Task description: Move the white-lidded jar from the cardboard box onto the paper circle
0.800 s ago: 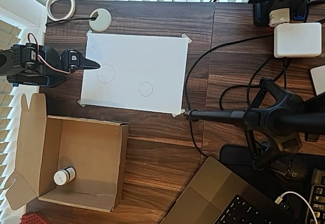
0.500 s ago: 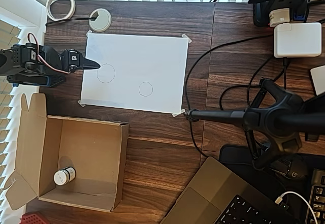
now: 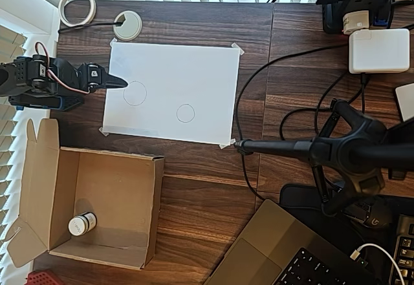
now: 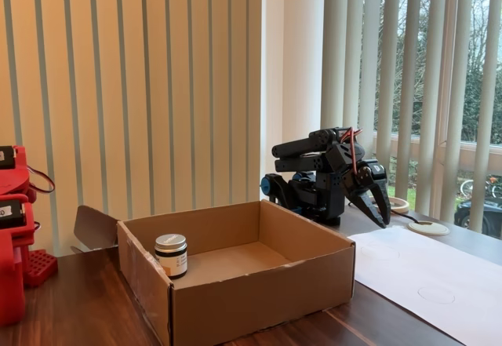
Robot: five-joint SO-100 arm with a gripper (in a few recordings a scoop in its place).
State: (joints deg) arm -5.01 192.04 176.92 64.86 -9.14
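You have one white-lidded jar [image 3: 82, 223] to deal with, standing upright on the floor of the one cardboard box [image 3: 123, 188], close to the box's lower-left corner in the overhead view; the fixed view shows the same jar [image 4: 171, 255] near the left wall of the box [image 4: 259, 291], untouched. One white paper sheet [image 3: 194, 72] is taped to the table [image 3: 207, 188], and it carries two pencilled outlines: the larger circle [image 3: 134, 93] to the left and the smaller paper circle [image 3: 185, 113] to its right, both bare. Your one gripper [image 3: 119, 83] hangs over the sheet's left edge, just short of the larger circle and well apart from the box; its fingers [image 3: 115, 81] taper to a single dark point from above and look pressed together with nothing between them, and the fixed view of the gripper [image 4: 378, 205] agrees. From the side the pencil lines are faint and hard to trace. One ring of tape [image 3: 77, 6] and one flat white disc [image 3: 127, 25] lie beyond the sheet. The laptop [image 3: 284, 253] is cut off at the bottom edge.
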